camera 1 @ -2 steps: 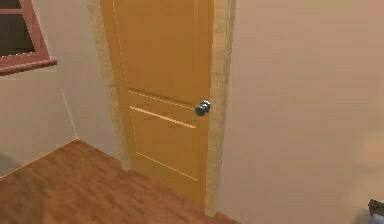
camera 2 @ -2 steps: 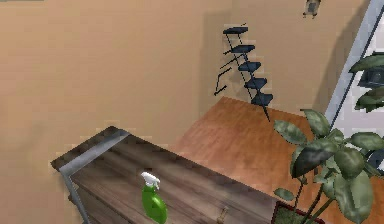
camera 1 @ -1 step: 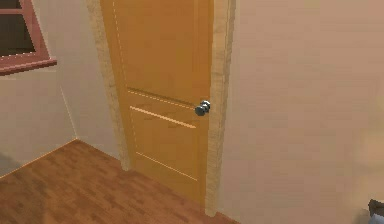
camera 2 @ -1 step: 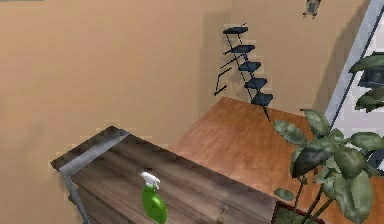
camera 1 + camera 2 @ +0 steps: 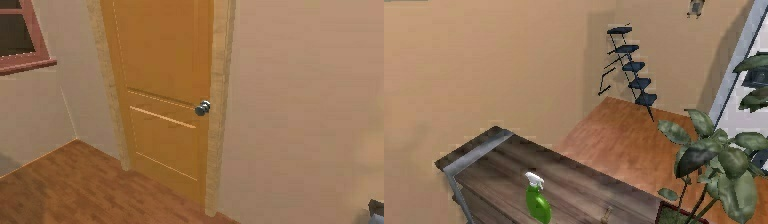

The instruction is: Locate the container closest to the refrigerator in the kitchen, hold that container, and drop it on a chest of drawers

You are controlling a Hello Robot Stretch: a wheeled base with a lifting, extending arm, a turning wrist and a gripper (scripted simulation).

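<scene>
In the forward view a door (image 5: 165, 90) stands centre frame. In the arm side view a spray bottle (image 5: 537, 198) stands lower left on a wooden top (image 5: 599, 190). I cannot tell the gripper's finger state.

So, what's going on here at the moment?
The robot faces a closed door with a knob, a window at the forward view's left. On its arm side, a green bottle stands upright on a wooden top. Beyond are a black stepped rack by the wall and a plant.
</scene>
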